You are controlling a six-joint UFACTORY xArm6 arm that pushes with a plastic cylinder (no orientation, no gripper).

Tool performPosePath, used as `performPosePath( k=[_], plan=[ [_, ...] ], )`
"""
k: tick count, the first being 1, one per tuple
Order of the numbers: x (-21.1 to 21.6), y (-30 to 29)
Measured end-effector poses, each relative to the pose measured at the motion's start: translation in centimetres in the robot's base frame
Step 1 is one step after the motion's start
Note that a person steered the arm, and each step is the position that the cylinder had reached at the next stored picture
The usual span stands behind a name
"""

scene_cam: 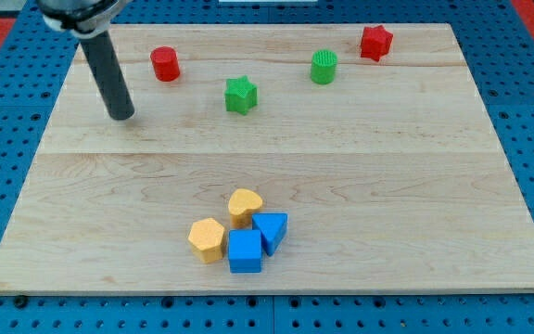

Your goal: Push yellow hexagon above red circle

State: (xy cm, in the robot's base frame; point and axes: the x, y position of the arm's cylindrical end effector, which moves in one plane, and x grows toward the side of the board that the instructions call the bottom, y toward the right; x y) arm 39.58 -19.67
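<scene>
Eight blocks sit on the wooden surface [360, 139], and we're parked a long way from the one we want. Our tip [121, 116] rests at about ten o'clock on the board, just below and to the view's left of the red circle [165, 64], well apart from the cluster at six o'clock. No hand here to open or close, just a bare rod, so everything is pushing.

The yellow hexagon [207, 239] is down at six o'clock, at the left edge of a tight huddle: the yellow heart [245, 206] at its one o'clock, the blue square [245, 251] just beside it at four o'clock, the blue triangle [272, 230] further right. They look near or touching; we can't tell which.

Trouble spots, as we judge them. Coming in from below could drag the blue square along. A push slightly off centre may spin the hexagon off line. The route toward twelve o'clock is long, and the green star [241, 95] lies just right of it. The green cylinder [324, 67] and red star [375, 43] at one o'clock look safely clear. Finally, the strip above the red circle is narrow, so overshoot could send the hexagon off the edge, or a clip could knock the circle away.
</scene>
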Motion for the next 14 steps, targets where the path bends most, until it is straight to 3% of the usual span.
performPosePath(
  k=[2, 3, 4, 5, 6, 9, 11, 12, 14],
  plan=[
    [8.3, -2.8],
    [15.6, -0.7],
    [19.6, 5.6],
    [22.3, 8.2],
    [22.2, 13.5],
    [15.7, 9.5],
    [14.5, 17.5],
    [12.0, 17.1],
    [11.4, 9.3]
  ],
)
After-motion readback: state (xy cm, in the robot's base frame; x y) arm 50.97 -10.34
